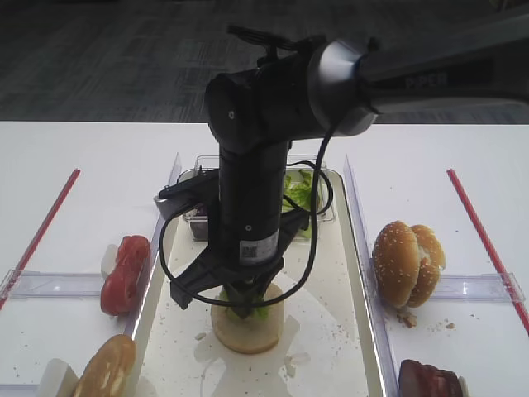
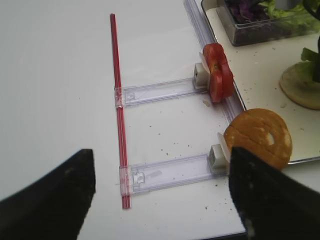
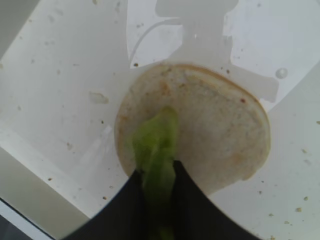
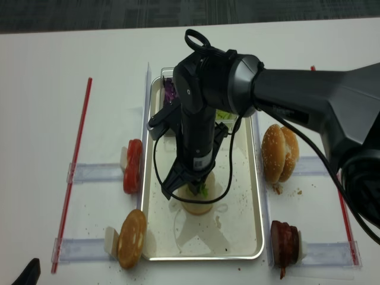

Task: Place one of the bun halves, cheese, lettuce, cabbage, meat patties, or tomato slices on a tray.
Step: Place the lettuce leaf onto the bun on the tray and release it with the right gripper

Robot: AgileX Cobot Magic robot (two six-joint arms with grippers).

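1 lettuce (image 3: 156, 150) strip lengthwise between tool (image 3: 159, 210).

Right arm (image 4: 309, 98): glossy black cylindrical links, silver-grey joint collar, pale lettering on the forearm, white barcode sticker on the wrist, looping thin black cable (image 1: 310, 248).
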